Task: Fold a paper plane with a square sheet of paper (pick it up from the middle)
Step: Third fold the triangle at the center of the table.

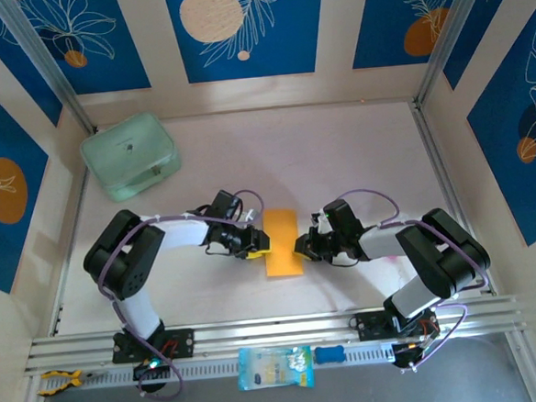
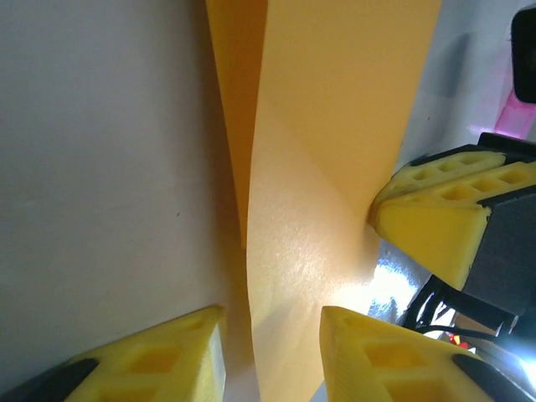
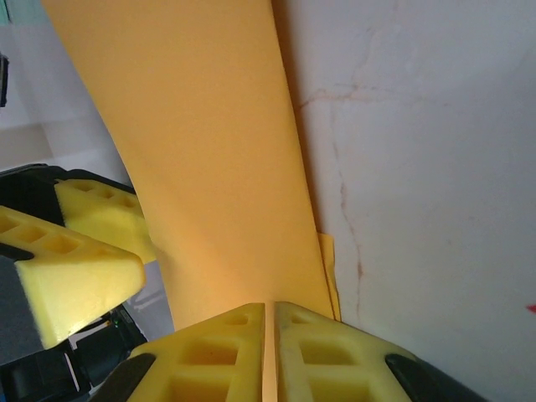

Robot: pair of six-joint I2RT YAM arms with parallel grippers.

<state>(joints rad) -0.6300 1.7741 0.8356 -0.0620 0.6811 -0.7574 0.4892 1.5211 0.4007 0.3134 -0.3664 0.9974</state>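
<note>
The square sheet of paper (image 1: 282, 242) is orange-yellow and lies folded into a narrow upright rectangle at the table's middle; no paper plane is in view. My left gripper (image 1: 258, 243) is at its left edge. In the left wrist view its jaws (image 2: 272, 356) stand apart, with a lifted flap of the paper (image 2: 318, 193) between them and a gap on the left side. My right gripper (image 1: 301, 246) is at the right edge. In the right wrist view it (image 3: 270, 352) is shut on the paper (image 3: 209, 167), a thin sliver showing between the pads.
A mint-green case (image 1: 130, 155) sits at the back left. On the front rail lie a pale blue packet (image 1: 274, 366), a small blue piece (image 1: 329, 354) and a yellow-handled clamp (image 1: 58, 381). Walls close in on both sides.
</note>
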